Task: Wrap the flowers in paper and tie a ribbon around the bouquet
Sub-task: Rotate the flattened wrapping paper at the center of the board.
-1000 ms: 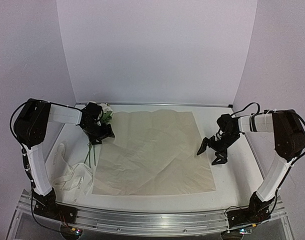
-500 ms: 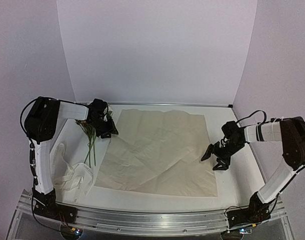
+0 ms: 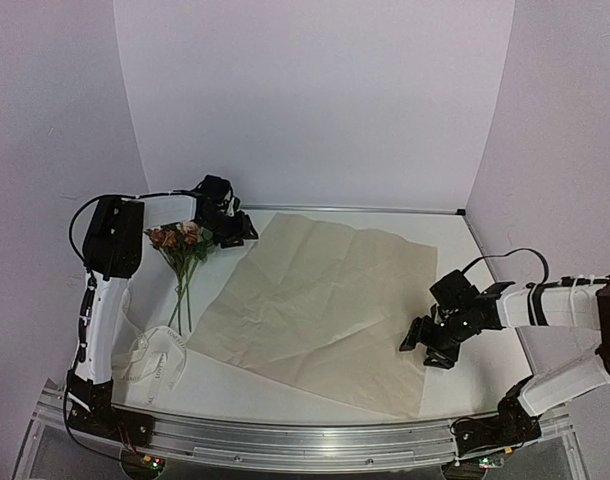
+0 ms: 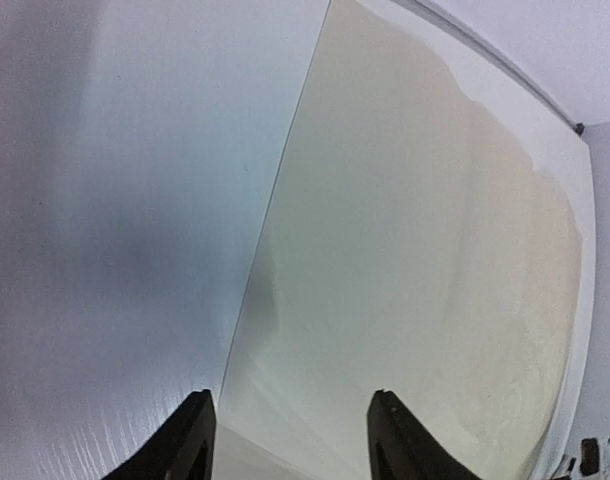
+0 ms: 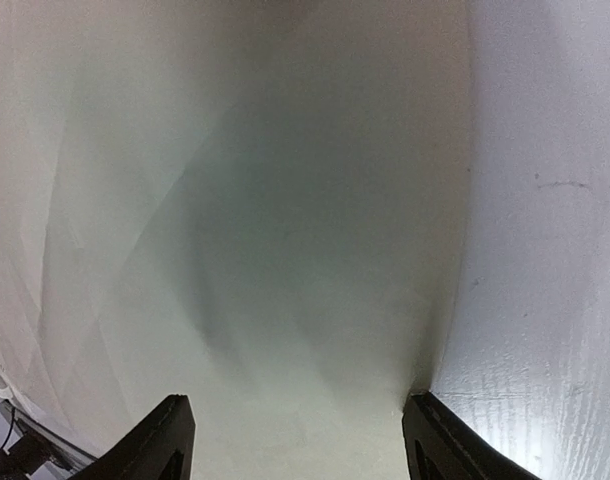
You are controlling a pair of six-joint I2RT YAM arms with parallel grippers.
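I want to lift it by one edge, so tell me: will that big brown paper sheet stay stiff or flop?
Probably flops: the paper is a thin, wide, softly creased sheet lying flat. Likely light, so a push may slide it over the smooth table or buckle it.

The left fingers [image 4: 192, 440] are cut off by the bottom edge of the left wrist view, the right fingers [image 5: 167, 440] by that of the right wrist view, where the paper [image 5: 235, 250] is blurred. From above, the left arm [image 3: 97, 300] hides part of the ribbon [image 3: 157, 362], whose lettering is too small to read. The right arm [image 3: 570, 303] runs off the right edge.
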